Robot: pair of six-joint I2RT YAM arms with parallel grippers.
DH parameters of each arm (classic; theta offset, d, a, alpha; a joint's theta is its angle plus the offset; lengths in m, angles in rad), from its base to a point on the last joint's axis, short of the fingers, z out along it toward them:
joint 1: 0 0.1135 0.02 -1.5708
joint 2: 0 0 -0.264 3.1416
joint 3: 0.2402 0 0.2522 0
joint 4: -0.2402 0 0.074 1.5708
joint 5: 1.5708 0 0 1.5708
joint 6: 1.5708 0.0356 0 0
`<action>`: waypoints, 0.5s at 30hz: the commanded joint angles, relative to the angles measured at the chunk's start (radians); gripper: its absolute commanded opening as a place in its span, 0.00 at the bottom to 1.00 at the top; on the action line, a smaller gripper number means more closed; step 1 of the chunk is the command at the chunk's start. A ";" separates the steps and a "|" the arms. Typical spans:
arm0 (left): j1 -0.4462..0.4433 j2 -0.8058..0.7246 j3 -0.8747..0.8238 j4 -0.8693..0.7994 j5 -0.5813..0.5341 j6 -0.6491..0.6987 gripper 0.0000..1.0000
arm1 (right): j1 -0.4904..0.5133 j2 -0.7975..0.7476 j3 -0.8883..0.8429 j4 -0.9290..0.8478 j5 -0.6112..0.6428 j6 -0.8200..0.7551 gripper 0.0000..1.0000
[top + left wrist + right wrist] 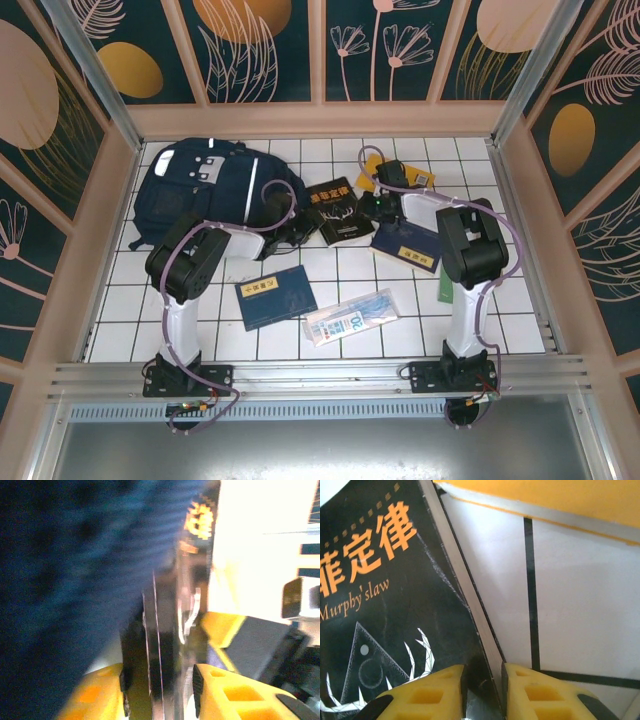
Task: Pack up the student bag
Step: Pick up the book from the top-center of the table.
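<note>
- The table (120, 320) is a grid of white square tiles with dark grout, fronted by a metal rail. The walls (270, 45) are dark teal panels printed with pale leaves and orange discs, set in light wooden frames.
- The student bag (215, 190) lies flat at the far left of the table. It is soft navy fabric with white stripes and grey patches.
- The left arm (185, 290) rises from its base, bends at the elbow and reaches right along the bag's near edge.
- A blue book (275, 297) lies flat in front, near the left arm.
- The left gripper (298, 228) sits between the bag and the black book (340, 212). In the blurred wrist view its yellow fingers (225, 695) stand on either side of the book's edge (160, 630), with bag fabric (60, 580) to the left. I cannot tell whether they press on it.
- A clear plastic pouch (350, 318) with printed figures lies near the front centre.
- The black book has a glossy cover with orange characters and the words "Murphy's law" (395, 605).
- The right gripper (372, 208) meets the book's right side. Its fingers (420, 695) are partly open at the cover and page edge.
- A yellow book (378, 165) lies behind that gripper.
- A navy book (408, 245) with a yellow label lies under the forearm.
- The right arm (468, 250) stands upright, then folds left.
</note>
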 commanded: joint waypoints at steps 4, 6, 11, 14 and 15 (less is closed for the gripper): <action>-0.017 -0.018 0.028 0.195 0.110 -0.071 0.40 | 0.034 -0.044 -0.025 -0.013 -0.102 0.035 0.27; -0.017 -0.013 0.041 0.158 0.114 -0.054 0.38 | 0.034 -0.045 -0.022 -0.015 -0.101 0.036 0.27; -0.013 -0.029 0.065 0.049 0.098 -0.010 0.12 | 0.023 -0.062 -0.022 -0.016 -0.093 0.044 0.39; -0.004 -0.055 0.059 0.034 0.103 0.008 0.00 | -0.011 -0.093 -0.043 0.018 -0.133 0.085 0.51; -0.001 -0.070 0.056 0.034 0.104 0.016 0.00 | -0.026 -0.106 -0.057 0.038 -0.154 0.104 0.56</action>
